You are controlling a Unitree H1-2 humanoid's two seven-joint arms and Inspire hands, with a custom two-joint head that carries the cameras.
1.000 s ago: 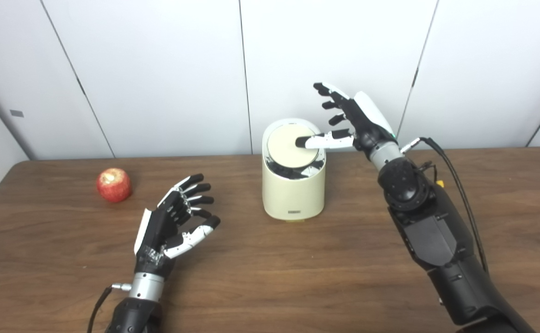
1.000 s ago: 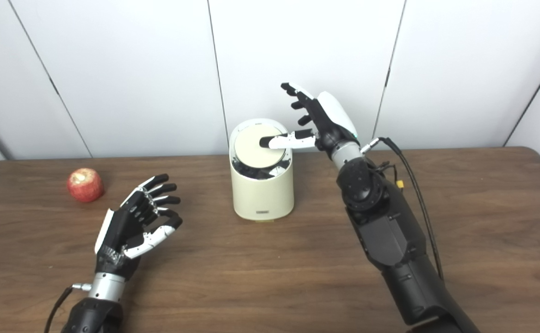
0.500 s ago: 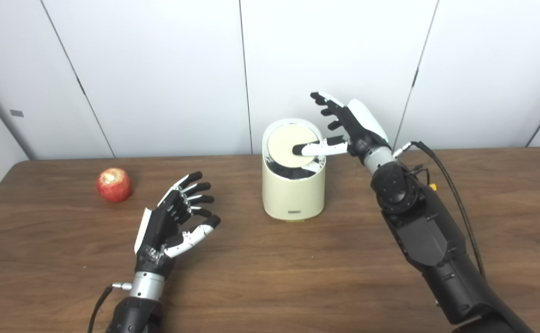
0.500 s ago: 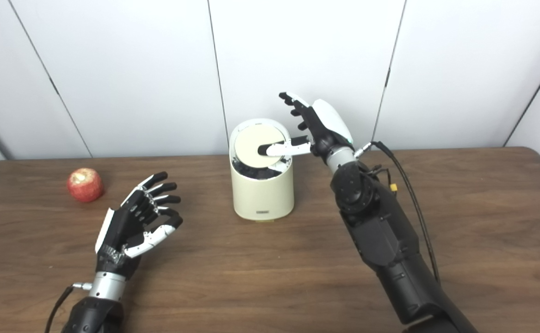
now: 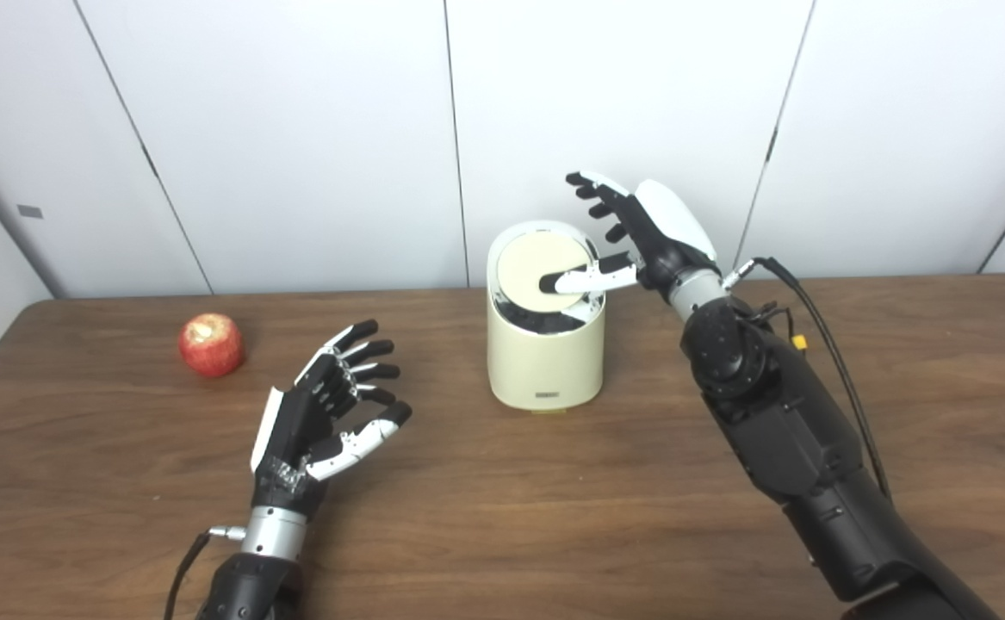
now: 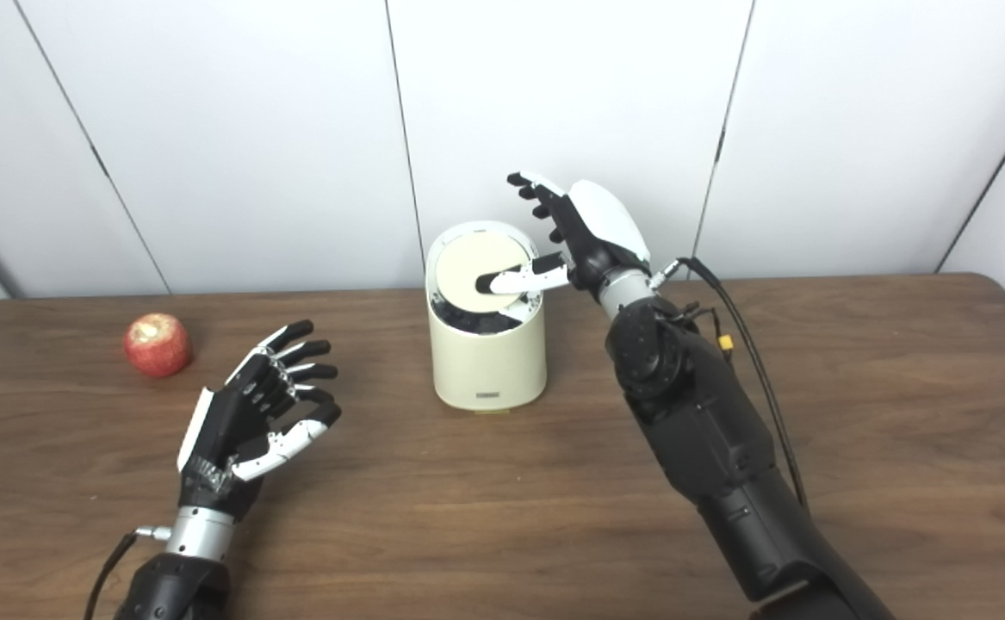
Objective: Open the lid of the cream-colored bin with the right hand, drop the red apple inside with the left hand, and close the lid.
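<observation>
A cream-colored bin (image 5: 545, 362) stands at the middle back of the table. Its round lid (image 5: 535, 269) is shut, with a shiny dark rim showing along its near edge. My right hand (image 5: 631, 232) is open beside the bin's right rim, fingers spread upward and its thumb lying across the lid. A red apple (image 5: 212, 344) rests at the far left of the table. My left hand (image 5: 325, 413) hovers open, palm toward the bin, between the apple and the bin, touching neither.
The brown wooden table (image 5: 502, 517) runs to a white panelled wall behind. A black cable (image 5: 821, 327) trails from my right wrist along the forearm.
My right hand has come down and shifted left, its thumb pressing further over the lid. The left hand and the apple have stayed put.
</observation>
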